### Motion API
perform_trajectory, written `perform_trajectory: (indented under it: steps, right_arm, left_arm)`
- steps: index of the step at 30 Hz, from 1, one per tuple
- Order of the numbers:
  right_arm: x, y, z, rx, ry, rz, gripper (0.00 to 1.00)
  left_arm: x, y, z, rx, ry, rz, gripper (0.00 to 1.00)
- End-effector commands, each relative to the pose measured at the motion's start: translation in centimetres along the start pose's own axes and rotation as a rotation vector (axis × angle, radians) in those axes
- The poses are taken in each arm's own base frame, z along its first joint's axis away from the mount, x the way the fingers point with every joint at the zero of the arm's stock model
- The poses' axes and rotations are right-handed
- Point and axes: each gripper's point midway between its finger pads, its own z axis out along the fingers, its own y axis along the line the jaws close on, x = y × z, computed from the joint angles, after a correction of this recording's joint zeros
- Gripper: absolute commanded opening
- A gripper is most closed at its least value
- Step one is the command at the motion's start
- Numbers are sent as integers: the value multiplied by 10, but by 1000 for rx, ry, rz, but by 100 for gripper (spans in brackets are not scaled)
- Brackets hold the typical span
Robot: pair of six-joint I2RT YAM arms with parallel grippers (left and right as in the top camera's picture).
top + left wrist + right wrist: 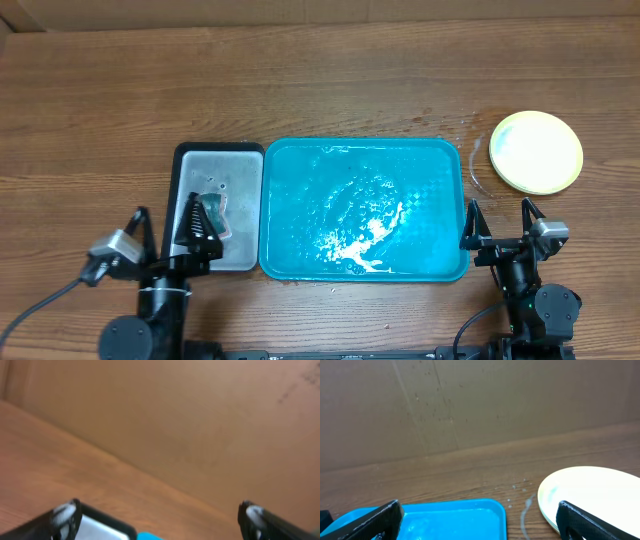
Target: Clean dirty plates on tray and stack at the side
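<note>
The teal-blue tray [300, 200] lies in the middle of the table, its textured base wet and foamy, with no plate on it. The plates [536, 151] sit stacked on the wood to the right of the tray, a yellow-green one with a pale centre on top. My right gripper [500, 226] hovers open at the tray's near right corner, short of the stack. From the right wrist, the tray [450, 517] and the plates [585, 487] show between the open fingers [380, 521]. My left gripper [167, 232] is open and empty at the near left.
A black-rimmed grey metal tray [240, 170] adjoins the teal tray's left side and holds a dark green sponge [213, 212]. Its corner [107, 530] shows in the left wrist view. Water drops and a streak [470, 165] mark the wood beside the plates. A cardboard wall [470, 405] stands behind.
</note>
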Motion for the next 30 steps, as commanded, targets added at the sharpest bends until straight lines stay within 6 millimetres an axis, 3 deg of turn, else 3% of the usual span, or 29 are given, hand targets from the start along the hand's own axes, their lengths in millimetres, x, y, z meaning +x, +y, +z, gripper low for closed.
perform_trajectory:
  steps: [1,8,14,26,30]
  right_arm:
    - [2,0,0,1,-4,-7,100]
    - [2,0,0,1,-4,-7,100]
    - [2,0,0,1,-4,-7,100]
    - [2,0,0,1,-4,-7,100]
    - [2,0,0,1,-4,-7,100]
  left_arm:
    - [24,-5,2,123,-25,71,99]
    - [49,-10,8,247,-108,355,100]
    - [82,-7,11,298,-55,622,100]
    - [149,36,18,230,168,657,99]
    - [147,45,20,178,166,653,100]
